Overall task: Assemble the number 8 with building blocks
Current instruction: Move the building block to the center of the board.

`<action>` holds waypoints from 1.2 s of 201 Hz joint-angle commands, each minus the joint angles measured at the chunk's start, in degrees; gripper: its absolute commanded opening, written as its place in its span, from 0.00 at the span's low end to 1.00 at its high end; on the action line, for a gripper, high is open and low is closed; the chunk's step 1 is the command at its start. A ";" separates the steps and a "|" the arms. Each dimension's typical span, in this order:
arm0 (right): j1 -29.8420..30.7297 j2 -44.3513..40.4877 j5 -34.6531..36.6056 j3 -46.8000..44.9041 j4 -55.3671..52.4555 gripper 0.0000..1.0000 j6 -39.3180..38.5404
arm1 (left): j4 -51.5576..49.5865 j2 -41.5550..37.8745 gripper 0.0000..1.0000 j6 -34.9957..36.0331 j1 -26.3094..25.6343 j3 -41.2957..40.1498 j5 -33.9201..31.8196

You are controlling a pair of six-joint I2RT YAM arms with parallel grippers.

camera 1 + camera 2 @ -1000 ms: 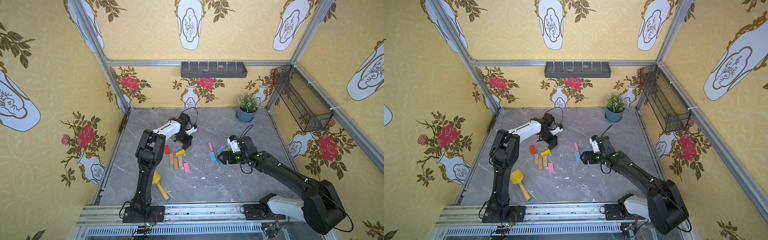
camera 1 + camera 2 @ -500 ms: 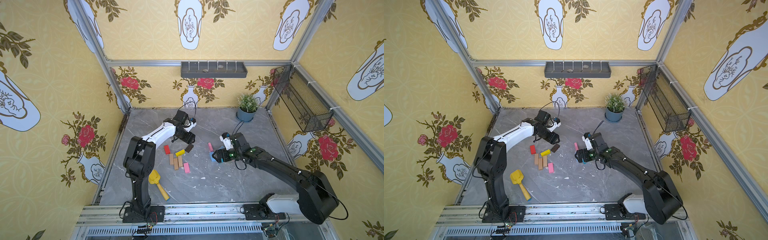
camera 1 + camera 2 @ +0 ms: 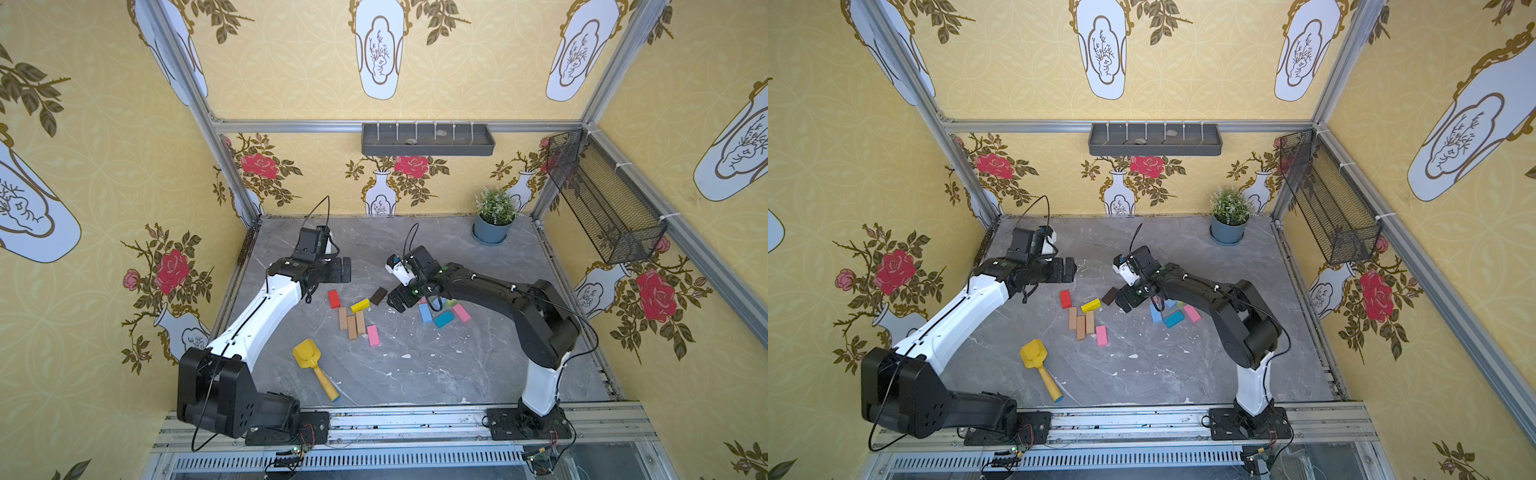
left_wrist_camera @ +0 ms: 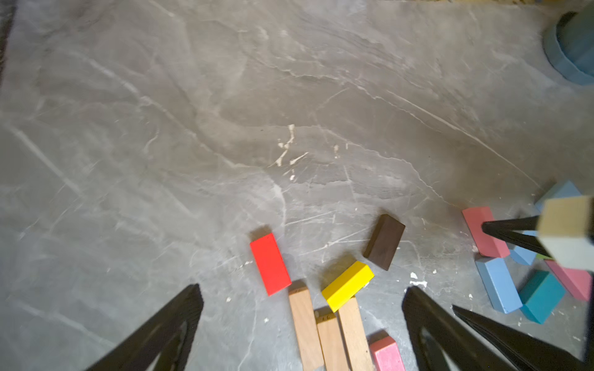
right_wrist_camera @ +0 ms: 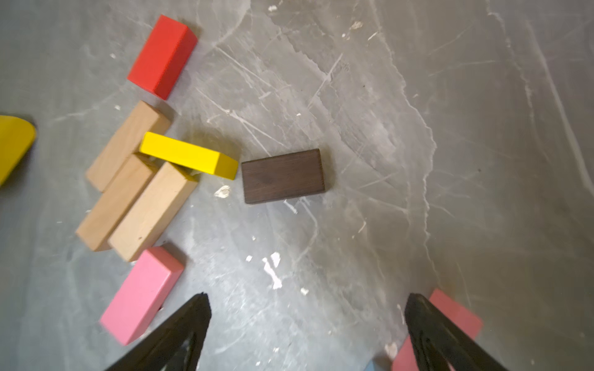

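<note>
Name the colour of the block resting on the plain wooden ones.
Yellow. The block shows best in the right wrist view.

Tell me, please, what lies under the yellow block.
The yellow block rests tilted across the ends of the tan blocks. Those ends are covered, so exactly where it touches them cannot be seen.

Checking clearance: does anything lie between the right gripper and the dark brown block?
Nothing visible does: bare table separates the open right gripper from the dark brown block; the yellow block lies to one side.
</note>
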 commanded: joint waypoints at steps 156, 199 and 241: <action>1.43 20.17 -5.00 20.66 -8.63 0.98 -6.15 | -1.83 -16.84 1.00 -1.23 0.38 -8.79 -2.52; 2.19 18.42 -5.47 17.11 -5.82 0.95 -2.70 | -1.38 -16.67 1.00 -1.04 0.35 -9.23 -2.32; 2.67 16.02 -5.40 15.46 -6.57 0.95 -1.40 | -1.72 -16.71 1.00 -0.70 0.33 -9.00 -1.48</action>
